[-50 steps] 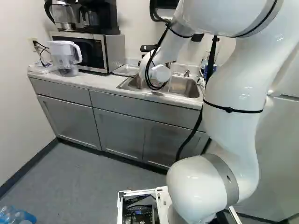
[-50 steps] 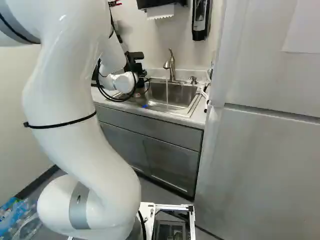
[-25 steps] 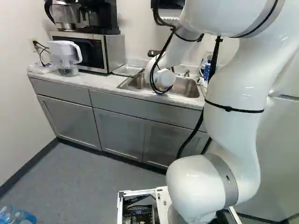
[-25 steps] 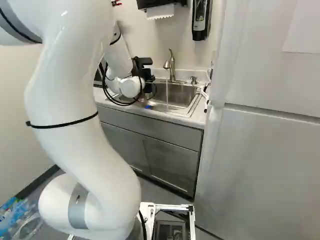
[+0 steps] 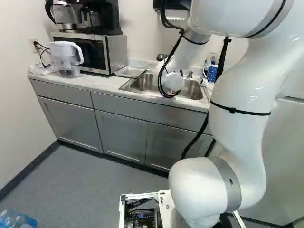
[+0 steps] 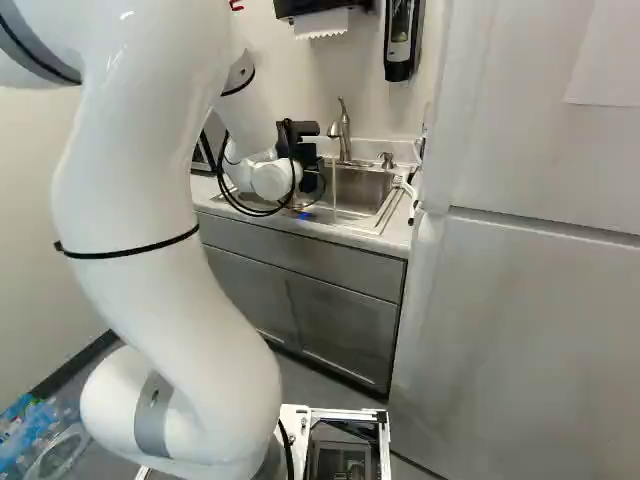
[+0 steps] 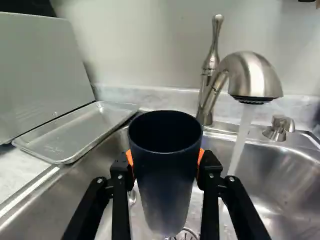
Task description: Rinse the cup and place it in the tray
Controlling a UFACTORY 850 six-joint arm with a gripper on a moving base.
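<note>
- The dark navy, tapering cup (image 7: 165,185) is over the sink, its open mouth upward and its narrower base toward the bottom of the basin.
- The black two-fingered gripper (image 6: 308,158) is pinching the cup from two sides, an orange pad (image 7: 200,159) showing at its wall.
- A clear stream of water (image 7: 242,137) runs down beside the cup, outside its mouth.
- The stream falls from the curved, brushed-metal faucet (image 7: 252,75), whose upright lever handle (image 7: 212,50) rises behind the spout.
- Under the cup lies the stainless steel sink (image 7: 285,175); part of its round, slotted drain (image 7: 186,235) shows past the cup's base.
- A short metal fixture (image 7: 278,128) stands on the sink's back ledge, near the faucet.
- The shallow, rectangular silver tray (image 7: 82,131) lies beside the sink, on the pale counter (image 5: 102,84), apart from the cup.
- Just beyond the tray stands a silver microwave with a dark door (image 5: 88,52), a black coffee maker (image 5: 102,16) on top of it.
- At the left of the left base view, a clear pitcher with a white handle (image 5: 64,54) stands beside the microwave.
- On the other side of the sink is a blue patterned cup (image 5: 212,72).
- The white arm (image 5: 242,95) reaches over the counter's front edge to the sink, black cables (image 5: 163,83) looped at its far end.
- Grey cabinets (image 5: 71,121) run below the counter.
</note>
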